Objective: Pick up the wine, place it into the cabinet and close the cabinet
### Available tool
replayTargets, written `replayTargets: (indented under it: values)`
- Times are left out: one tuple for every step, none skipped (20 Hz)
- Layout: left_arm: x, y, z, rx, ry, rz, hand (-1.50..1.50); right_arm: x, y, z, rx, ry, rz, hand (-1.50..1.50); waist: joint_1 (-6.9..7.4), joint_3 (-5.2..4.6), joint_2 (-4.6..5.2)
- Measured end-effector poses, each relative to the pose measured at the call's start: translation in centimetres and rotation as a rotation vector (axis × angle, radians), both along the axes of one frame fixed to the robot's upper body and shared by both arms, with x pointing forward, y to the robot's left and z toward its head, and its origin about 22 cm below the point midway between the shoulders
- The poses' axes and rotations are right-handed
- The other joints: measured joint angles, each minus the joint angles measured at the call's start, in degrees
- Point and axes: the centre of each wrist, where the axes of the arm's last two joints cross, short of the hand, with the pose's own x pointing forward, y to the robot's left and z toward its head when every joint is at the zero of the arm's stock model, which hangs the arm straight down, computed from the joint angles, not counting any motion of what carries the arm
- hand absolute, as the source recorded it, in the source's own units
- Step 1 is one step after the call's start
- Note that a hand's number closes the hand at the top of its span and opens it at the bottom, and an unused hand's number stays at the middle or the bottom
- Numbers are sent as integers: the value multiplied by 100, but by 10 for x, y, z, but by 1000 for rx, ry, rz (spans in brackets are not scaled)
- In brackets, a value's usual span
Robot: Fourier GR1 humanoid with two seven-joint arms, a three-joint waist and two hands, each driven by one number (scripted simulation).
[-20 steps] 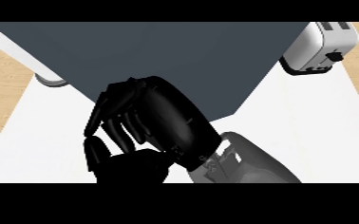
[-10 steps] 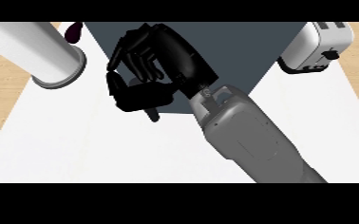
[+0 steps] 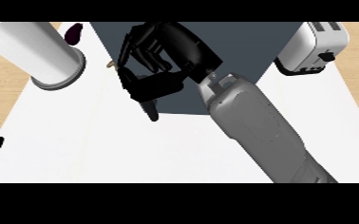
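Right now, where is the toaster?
In the head view, the toaster stands at the upper right on the white counter, just right of the dark cabinet.

Cabinet at 12 o'clock on the counter, toaster just right of it at 2 o'clock. Cylinder at 10 o'clock, left of the cabinet; eggplant partly behind it, toward 11, between cylinder and cabinet. Right hand over the cabinet's left part.

A white counter fills the view, pale wooden floor at its sides, a toaster at right.
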Motion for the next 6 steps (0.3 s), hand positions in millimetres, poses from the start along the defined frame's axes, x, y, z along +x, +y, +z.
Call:
replayTargets:
  values:
    - [1,-3,0,-5,1,0,-150,1,-2,-1,0,-10,7,150,10,-7,-11]
    - [5,-4,-1,-9,-2,5,-150,2,-2,-2,1,-21,16,150,-6,-13,-11]
    - [7,-5,-1,-8,-1,7,-150,3,-3,-3,0,-28,25,150,-8,-24,-15]
    - [10,-7,-1,-9,-3,11,-150,3,-3,-2,-1,-30,28,150,-17,-25,-15]
    - [12,-8,-2,-7,-2,10,-150,5,-4,-2,-2,-33,32,150,-10,-26,-17]
    - [14,-9,-3,-5,-7,11,-150,5,-2,-3,5,-36,48,150,9,-36,-17]
